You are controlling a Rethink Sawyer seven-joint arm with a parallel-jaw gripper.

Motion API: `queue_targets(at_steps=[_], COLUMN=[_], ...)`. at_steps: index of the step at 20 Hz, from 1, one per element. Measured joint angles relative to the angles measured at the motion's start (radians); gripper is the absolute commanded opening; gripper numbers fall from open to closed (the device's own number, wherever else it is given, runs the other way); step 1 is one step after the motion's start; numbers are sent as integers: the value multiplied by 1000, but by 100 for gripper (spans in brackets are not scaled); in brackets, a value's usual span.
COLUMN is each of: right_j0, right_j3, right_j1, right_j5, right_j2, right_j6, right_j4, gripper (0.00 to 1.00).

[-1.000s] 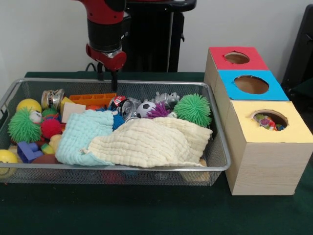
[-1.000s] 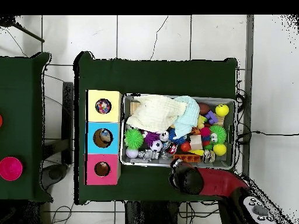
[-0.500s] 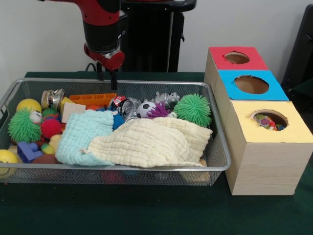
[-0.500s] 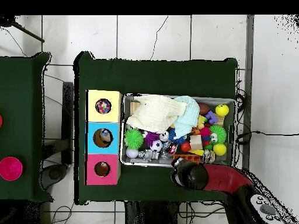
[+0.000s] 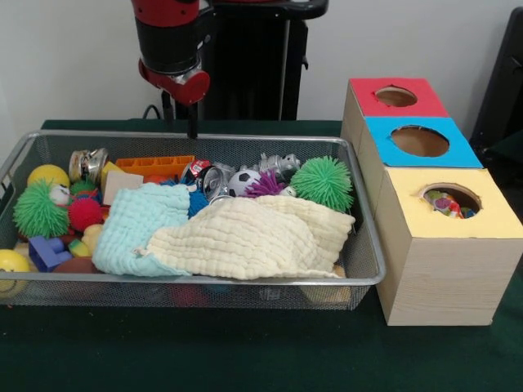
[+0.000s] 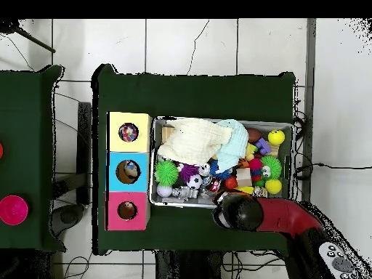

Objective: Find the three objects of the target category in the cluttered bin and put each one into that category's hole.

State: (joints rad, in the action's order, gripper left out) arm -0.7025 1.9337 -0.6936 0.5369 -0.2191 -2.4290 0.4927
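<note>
A wire bin (image 5: 372,245) holds mixed toys under a cream cloth (image 5: 253,237) and a light blue cloth (image 5: 135,224). Showing around them are a green spiky ball (image 5: 325,181), a small soccer ball (image 5: 243,181), crushed cans (image 5: 208,178), an orange block (image 5: 154,164) and a silver tin (image 5: 87,163). My gripper (image 5: 181,129) hangs open and empty above the bin's far rim, over the orange block. From overhead the arm's wrist (image 6: 238,211) covers the gripper at the bin's (image 6: 290,125) lower edge.
Beside the bin stands a wooden box with a red hole (image 5: 395,96), a blue hole (image 5: 419,140) and a yellow hole (image 5: 451,198) that shows small toys inside. More balls and a purple block (image 5: 45,251) crowd the bin's left end.
The arm has lifted a little, so the gripper stands higher above the bin's far rim. Nothing in the bin has moved.
</note>
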Motion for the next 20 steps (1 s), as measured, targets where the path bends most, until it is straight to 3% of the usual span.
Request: queue_targets(at_steps=[4,11,20], right_j0=[1,0,-19], right_j3=[-1,-41,-214], right_j1=[-48,-61,7], right_j5=[25,26,136], right_j2=[-26,-43,-110], right_j6=[0,0,3], right_j4=[-16,-15,-12], gripper=[100,100,100])
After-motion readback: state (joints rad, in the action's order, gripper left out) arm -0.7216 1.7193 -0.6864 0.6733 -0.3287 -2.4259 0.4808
